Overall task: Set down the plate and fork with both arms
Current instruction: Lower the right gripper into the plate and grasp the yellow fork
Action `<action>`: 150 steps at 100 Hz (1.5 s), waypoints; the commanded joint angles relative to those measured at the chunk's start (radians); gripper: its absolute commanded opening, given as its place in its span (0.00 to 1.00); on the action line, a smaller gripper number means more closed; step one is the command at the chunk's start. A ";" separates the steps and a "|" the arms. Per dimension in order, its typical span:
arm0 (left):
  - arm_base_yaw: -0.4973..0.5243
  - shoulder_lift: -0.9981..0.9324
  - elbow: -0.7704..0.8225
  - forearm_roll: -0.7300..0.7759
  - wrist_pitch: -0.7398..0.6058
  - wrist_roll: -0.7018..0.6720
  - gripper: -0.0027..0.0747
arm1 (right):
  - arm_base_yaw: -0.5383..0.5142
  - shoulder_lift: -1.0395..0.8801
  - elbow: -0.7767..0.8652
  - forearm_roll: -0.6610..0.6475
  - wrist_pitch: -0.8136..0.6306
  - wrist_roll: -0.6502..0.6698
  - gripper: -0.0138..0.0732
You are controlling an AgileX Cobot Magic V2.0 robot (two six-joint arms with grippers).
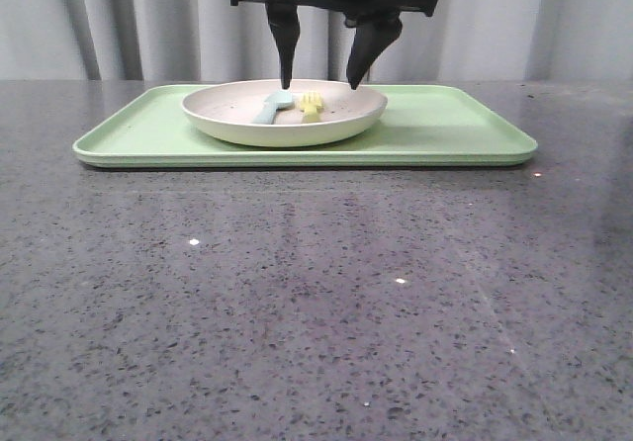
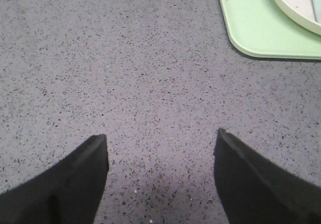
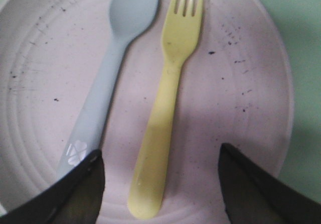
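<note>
The plate [image 1: 284,115] sits on the green tray [image 1: 445,125], left of the tray's middle, and the tray lies on the speckled grey table [image 1: 316,293] toward its far side. Inside the plate the fork [image 1: 312,106] and a pale blue-grey spoon [image 1: 273,107] lie flat, side by side and close together without touching, the spoon on the left in the front view. In the right wrist view the fork [image 3: 166,103] runs lengthwise down the middle of the plate [image 3: 241,83], with the spoon [image 3: 108,78] just beside it at a slight angle. The right gripper [image 1: 320,70] hangs directly above the plate, fingers pointing down, jaws spread wide and holding nothing; its tips are clear of both utensils, and the fork handle lies between them in the wrist view [image 3: 160,184]. The left gripper [image 2: 160,179] is over bare table, jaws likewise wide apart and empty. A rounded corner of the tray [image 2: 251,28] and part of the plate's rim [image 2: 296,8] show beyond it, well apart from its fingers.
</note>
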 commanded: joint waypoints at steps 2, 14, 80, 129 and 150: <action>0.002 0.004 -0.027 -0.002 -0.059 -0.008 0.60 | -0.002 -0.043 -0.032 -0.024 -0.040 0.003 0.72; 0.002 0.004 -0.027 -0.002 -0.053 -0.008 0.60 | -0.002 -0.029 -0.033 -0.024 -0.045 0.003 0.72; 0.002 0.004 -0.027 -0.002 -0.049 -0.008 0.60 | -0.002 0.008 -0.033 -0.026 -0.057 0.003 0.66; 0.002 0.004 -0.027 -0.002 -0.049 -0.008 0.60 | -0.002 0.034 -0.033 -0.019 -0.043 0.006 0.56; 0.002 0.004 -0.027 -0.002 -0.049 -0.008 0.60 | -0.002 0.034 -0.033 -0.018 -0.042 0.006 0.40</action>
